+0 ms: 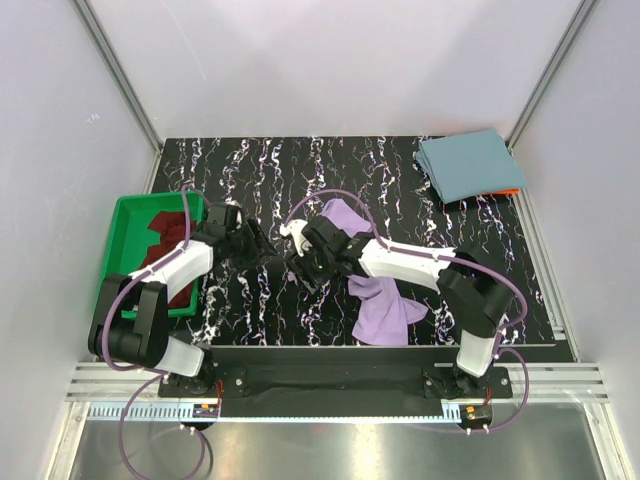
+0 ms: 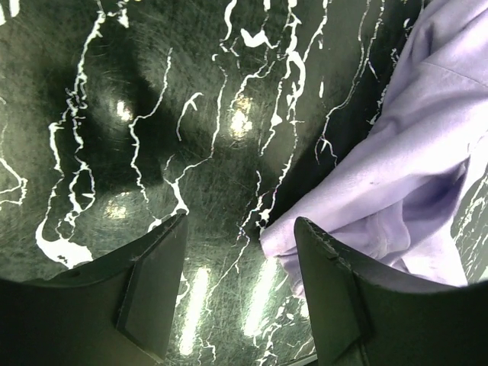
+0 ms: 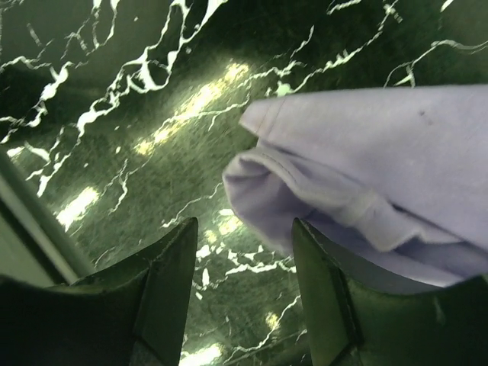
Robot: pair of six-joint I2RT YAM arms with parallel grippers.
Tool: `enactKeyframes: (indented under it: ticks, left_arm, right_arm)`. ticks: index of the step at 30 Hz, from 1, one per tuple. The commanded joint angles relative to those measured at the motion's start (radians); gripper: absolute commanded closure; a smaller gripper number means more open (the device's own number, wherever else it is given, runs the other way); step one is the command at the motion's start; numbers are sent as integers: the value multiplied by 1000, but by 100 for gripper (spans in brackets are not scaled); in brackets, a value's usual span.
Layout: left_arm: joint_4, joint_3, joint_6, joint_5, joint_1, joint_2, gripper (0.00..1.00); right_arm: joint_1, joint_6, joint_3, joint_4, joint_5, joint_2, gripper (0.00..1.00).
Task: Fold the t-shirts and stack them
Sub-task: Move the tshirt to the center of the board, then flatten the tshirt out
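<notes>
Bare tabletop (image 1: 300, 170) beyond lavender shirt (image 1: 385, 310)

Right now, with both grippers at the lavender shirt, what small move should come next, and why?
Probably ease the right gripper forward and close on the bunched edge of the lavender shirt: the jaws stand open, that edge just ahead, nothing between them. The left gripper is open beside a corner of the same shirt, holding nothing.
</notes>
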Motion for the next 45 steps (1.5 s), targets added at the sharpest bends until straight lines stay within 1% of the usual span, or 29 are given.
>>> enactKeyframes:
  ticks: [1,2,4,8,19,21,22,23,24,25,26,28,30,31,34,38,41,45]
  left_arm:
    - [65,-4,-4,33,2,-29,37]
    - [64,-4,-6,33,2,-27,37]
    - [67,-4,-7,33,2,-29,36]
    - [64,-1,-13,33,2,-34,36]
    - [62,14,-18,24,3,-23,35]
    - [59,16,-17,23,3,-21,35]
    - [59,22,-17,24,3,-20,35]
    - [59,22,-15,26,3,-20,35]
    - [57,23,-15,26,3,-20,35]
    - [56,28,-12,26,3,-20,35]
    - [48,30,-9,24,3,-23,35]
    - [44,36,17,15,3,-23,35]
    - [34,46,26,0,3,-23,35]
    - [39,48,28,-5,3,-23,35]
    - [53,60,25,-14,0,-21,35]
    - [70,83,51,-33,-30,-21,35]
    - [99,94,82,-40,-66,-26,35]
    - [169,86,98,-17,-121,-29,35]
  right_arm:
    - [10,-31,11,68,87,19,41]
    - [8,-60,14,70,105,23,42]
    - [11,-66,20,57,123,29,42]
    - [31,-104,17,47,166,32,41]
    - [80,-106,-27,113,176,25,43]
    - [82,-106,-24,111,211,34,44]
    - [83,-106,-21,108,238,45,46]
    - [85,-107,-18,105,258,52,50]
    - [85,-107,-15,103,284,55,58]
    - [85,-106,-15,103,342,52,67]
    - [85,-103,-15,105,378,34,85]
    - [79,-94,-6,84,462,-6,100]
    - [45,-86,4,54,467,-88,100]
    - [24,-69,19,44,440,-134,100]
    - [-48,-58,40,25,413,-176,100]
    - [-140,-43,76,-1,397,-178,100]
    - [-196,-12,91,1,349,-182,100]
    - [-220,-2,117,8,299,-181,100]
